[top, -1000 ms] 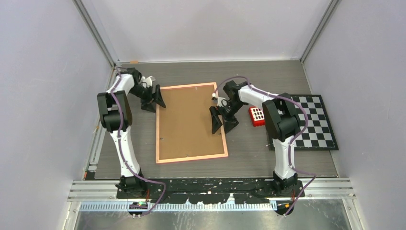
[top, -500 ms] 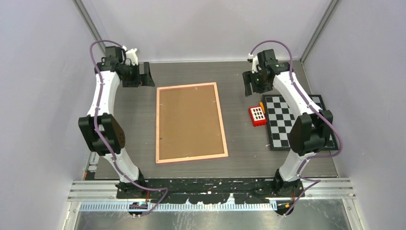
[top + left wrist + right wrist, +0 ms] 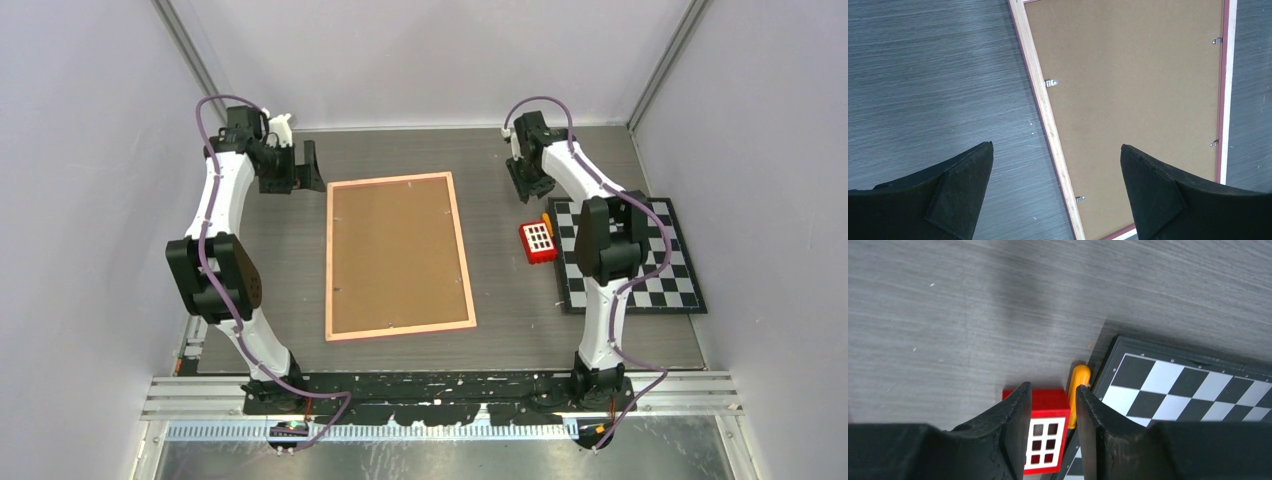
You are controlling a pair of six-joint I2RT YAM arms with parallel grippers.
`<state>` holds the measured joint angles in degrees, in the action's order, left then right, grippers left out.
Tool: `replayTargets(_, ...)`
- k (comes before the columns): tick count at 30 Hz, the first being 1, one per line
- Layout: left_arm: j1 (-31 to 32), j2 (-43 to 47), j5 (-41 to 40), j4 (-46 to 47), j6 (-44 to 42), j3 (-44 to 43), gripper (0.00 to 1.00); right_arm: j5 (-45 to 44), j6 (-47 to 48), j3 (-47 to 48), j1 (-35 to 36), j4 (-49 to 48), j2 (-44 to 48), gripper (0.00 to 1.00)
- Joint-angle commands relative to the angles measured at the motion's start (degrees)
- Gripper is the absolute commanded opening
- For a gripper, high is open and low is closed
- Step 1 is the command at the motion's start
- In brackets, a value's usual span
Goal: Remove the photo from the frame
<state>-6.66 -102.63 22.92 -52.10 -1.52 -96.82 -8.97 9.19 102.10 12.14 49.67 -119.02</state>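
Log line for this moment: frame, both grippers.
frame: back up, flat | left gripper: open, empty, clear of frame | right gripper: narrow gap, empty, near red block

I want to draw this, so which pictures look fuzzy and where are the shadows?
Top external: even, soft light, no glare on the frame. Left wrist: sharp, the table grain and the frame's clips show clearly. Right wrist: the table looks a little smeared, with a soft dark shadow above the red block.

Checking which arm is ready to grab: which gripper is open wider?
The left gripper: its jaws stand far apart, with the frame in view between them. The right gripper has only a narrow gap between its jaws.
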Motion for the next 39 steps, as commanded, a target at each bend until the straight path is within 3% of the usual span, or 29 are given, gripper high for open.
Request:
replayTargets(1,-0.26,1.69,-0.79,0.86,0.53,0.05,1.0,-4.06,2.25,4.25,-0.35,-1.6,-2.13,0.42)
replayTargets(16,-0.22,1.25,-0.76,1.49,1.15,-0.17,1.0,-3.43,1.88,4.47,-2.81,1.13,-6.81,0.42)
replayTargets(39,-0.22,1.46,-0.03,1.67,1.26,0.39,1.0,3.34,-1.52,-2.35,-3.49,3.84,-4.93,0.42)
